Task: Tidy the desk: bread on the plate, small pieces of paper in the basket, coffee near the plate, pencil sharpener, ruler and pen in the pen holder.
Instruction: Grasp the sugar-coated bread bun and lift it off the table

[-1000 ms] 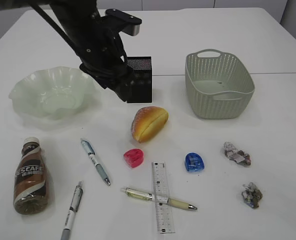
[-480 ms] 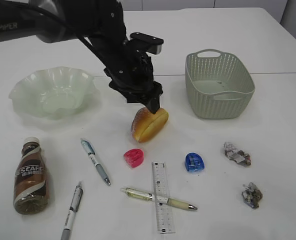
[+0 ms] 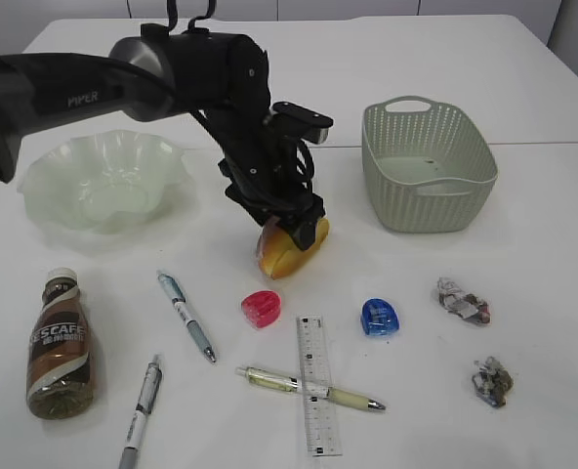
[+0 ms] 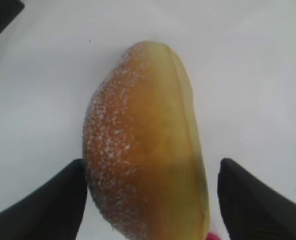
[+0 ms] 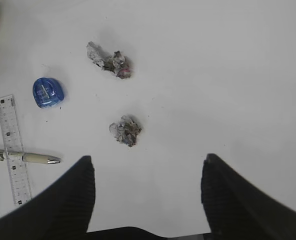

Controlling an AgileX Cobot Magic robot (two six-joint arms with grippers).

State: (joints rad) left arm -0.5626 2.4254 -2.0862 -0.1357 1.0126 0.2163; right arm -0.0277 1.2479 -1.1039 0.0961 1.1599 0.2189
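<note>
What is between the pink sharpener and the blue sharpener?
In the exterior view, the top end of the clear-white plastic ruler reaches up between the pink pencil sharpener and the blue pencil sharpener; otherwise bare white desk.

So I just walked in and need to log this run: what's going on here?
The robot is tidying the desk. Its left gripper is down over the bread, jaws open on either side of it, not yet closed. The plate is empty. The right gripper hangs open above two paper scraps. The coffee, ruler, pens and sharpeners lie unsorted, and the basket holds nothing.
</note>
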